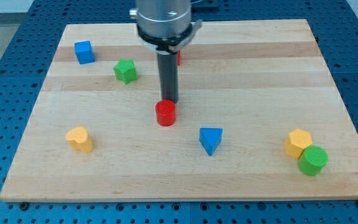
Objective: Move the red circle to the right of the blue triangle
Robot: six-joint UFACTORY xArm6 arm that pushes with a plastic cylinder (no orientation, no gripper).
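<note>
Camera view: my tip [169, 101] stands on the desk [185, 180], at the upper edge of the red circle [165, 113], touching it or nearly so; the rod hides the exact contact, so I cannot say for certain. There is no hand on this arm, only the straight dark rod, so nothing opens, closes or holds anything.

The red circle sits directly below my tip in the view. The blue triangle [211, 140] lies below and to the view's right of my tip, near the circle but apart from it. So the circle is on the triangle's left, the wrong side, and the task looks barely begun. I judge that the circle has to travel around the triangle to the bare wood on its right, without knocking it.

Further from my tip: a green block [125, 70] and a blue cube [84, 52] up to the view's left, a yellow block [79, 139] down left, and a yellow block [298, 142] touching a green cylinder [313, 160] far down right. A sliver of red [178, 58] peeps out behind the rod.
</note>
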